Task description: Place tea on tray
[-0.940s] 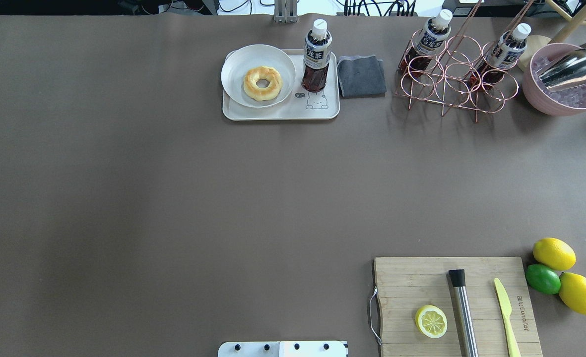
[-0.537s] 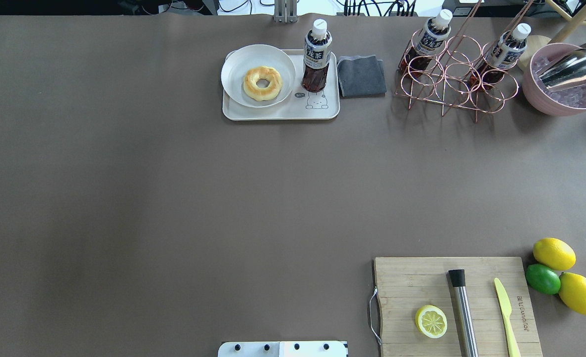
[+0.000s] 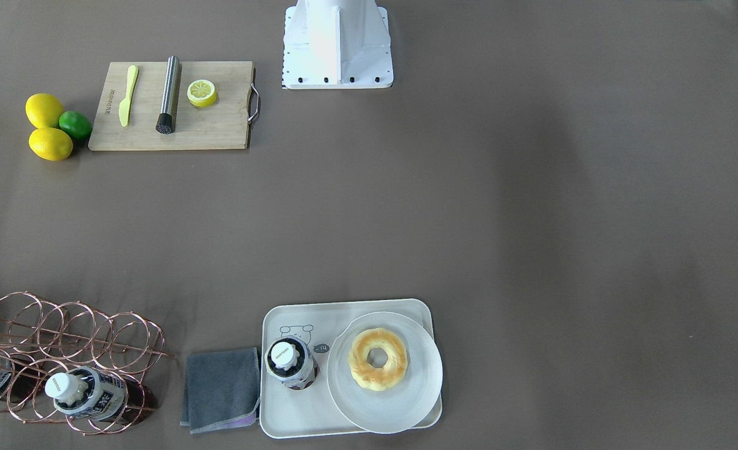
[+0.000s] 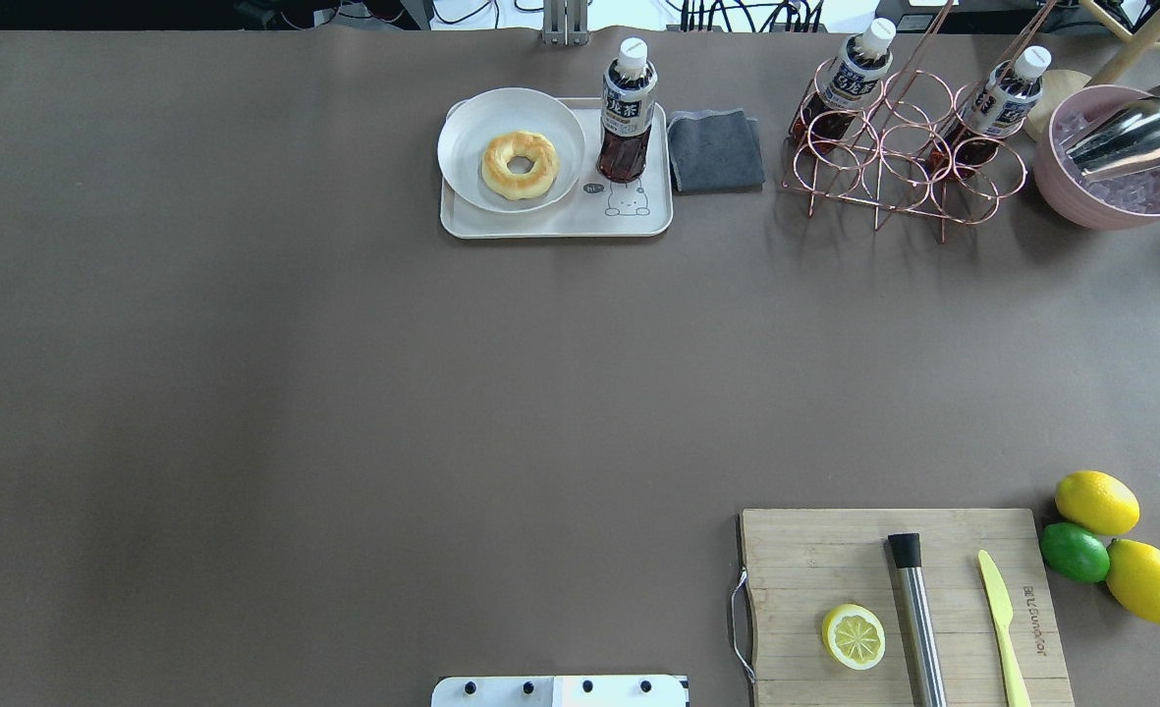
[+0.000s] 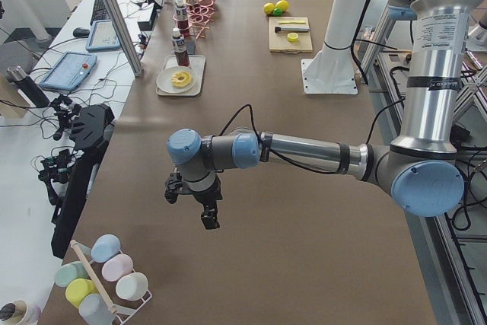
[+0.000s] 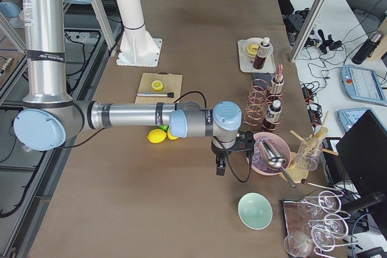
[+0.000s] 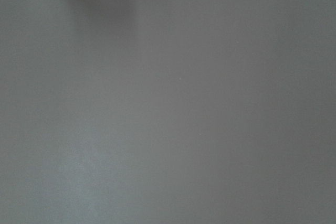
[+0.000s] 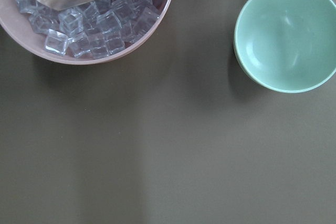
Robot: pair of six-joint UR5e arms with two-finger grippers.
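Note:
The tea (image 4: 625, 118) stands upright on the cream tray (image 4: 550, 225), at its right end above the bear drawing; it also shows in the front view (image 3: 289, 362) on the tray (image 3: 294, 426). Two identical bottles (image 4: 850, 77) (image 4: 1000, 98) lie in a copper wire rack (image 4: 884, 157). My left gripper (image 5: 199, 212) hangs over bare table far from the tray. My right gripper (image 6: 222, 164) hovers beside the pink ice bowl (image 6: 269, 155). Both show only in the side views; the left one is wide open, but I cannot tell whether the right one is open or shut.
A round plate with a donut (image 4: 520, 164) fills the tray's left part. A grey cloth (image 4: 715, 150) lies right of the tray. The ice bowl with a scoop (image 4: 1120, 157) is at the far right, with a green bowl (image 8: 285, 36) near it. A cutting board (image 4: 894, 599) and lemons (image 4: 1095, 502) are near right.

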